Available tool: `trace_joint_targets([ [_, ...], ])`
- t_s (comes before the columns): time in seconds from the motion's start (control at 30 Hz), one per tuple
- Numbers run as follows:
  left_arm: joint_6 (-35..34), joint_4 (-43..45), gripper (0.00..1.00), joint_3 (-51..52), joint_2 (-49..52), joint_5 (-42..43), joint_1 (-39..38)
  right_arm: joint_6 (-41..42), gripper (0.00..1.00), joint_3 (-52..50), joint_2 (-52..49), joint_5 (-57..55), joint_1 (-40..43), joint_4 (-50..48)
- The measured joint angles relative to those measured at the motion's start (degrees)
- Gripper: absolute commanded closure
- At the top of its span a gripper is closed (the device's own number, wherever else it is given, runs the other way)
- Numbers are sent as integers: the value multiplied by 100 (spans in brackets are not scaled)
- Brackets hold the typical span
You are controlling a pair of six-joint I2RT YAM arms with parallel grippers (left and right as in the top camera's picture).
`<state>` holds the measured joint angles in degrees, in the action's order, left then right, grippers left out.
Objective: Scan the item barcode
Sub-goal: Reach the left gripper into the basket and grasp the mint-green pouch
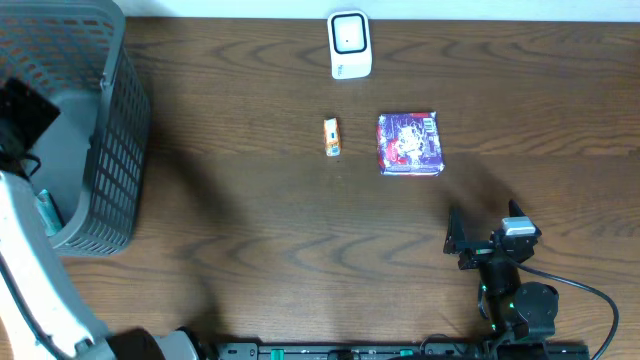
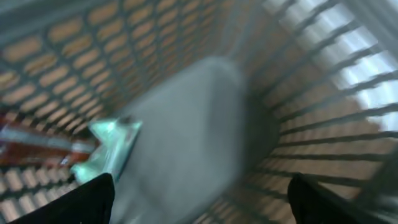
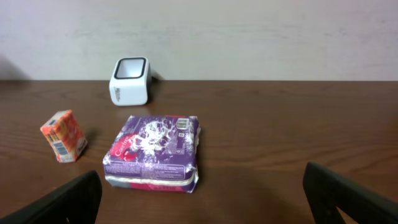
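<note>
**Both hands spread wide, items lying free on the surface**

The right hand (image 3: 205, 200) is sitting at the near right of the surface (image 1: 230, 200) and pointing toward the far side. Its fingers are spread wide and are gripping nothing. Beyond it, a purple packet (image 1: 409, 143) is lying flat, with a small pale label showing on its top face; the label is too small to read. A small orange box (image 1: 332, 136) is resting to the left of the packet, near it but not touching. The white scanner (image 1: 349, 45) is standing at the far edge behind the two, well apart from them, with its dark window facing upward.

The left hand (image 2: 202, 208) is reaching down into the grey mesh basket (image 1: 110, 150) at the left end of the surface. Its fingers are also standing wide apart, with nothing between them. A teal packet (image 2: 112, 149) is lying at the bottom of the basket against one wall, clear of the fingers. The left wrist view is blurring, so nothing printed on that packet is showing.
</note>
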<state>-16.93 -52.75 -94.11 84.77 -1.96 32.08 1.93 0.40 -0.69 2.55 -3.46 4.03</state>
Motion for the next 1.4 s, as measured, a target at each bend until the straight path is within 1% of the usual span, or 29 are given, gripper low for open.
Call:
trace_joint_targets([
  [0.17, -282, -361, 11, 2, 605, -866, 94, -2, 1, 0, 0, 0, 0, 0],
  [0.33, -382, -356, 11, 2, 776, -1169, 94, -2, 1, 0, 0, 0, 0, 0],
  [0.47, -404, -365, 9, 2, 815, -1250, 94, -2, 1, 0, 0, 0, 0, 0],
  [1.23, -409, -385, 11, 2, 817, -1300, 94, 0, 1, 0, 0, 0, 0, 0],
  [1.27, -409, -385, 11, 2, 817, -1303, 94, 0, 1, 0, 0, 0, 0, 0],
  [1.3, -409, -385, 16, 2, 817, -1300, 94, 0, 1, 0, 0, 0, 0, 0],
  [1.33, -415, -385, 18, 2, 817, -1300, 94, -2, 1, 0, 0, 0, 0, 0],
  [1.4, -428, -387, 20, 2, 817, -1298, 94, 0, 1, 0, 0, 0, 0, 0],
])
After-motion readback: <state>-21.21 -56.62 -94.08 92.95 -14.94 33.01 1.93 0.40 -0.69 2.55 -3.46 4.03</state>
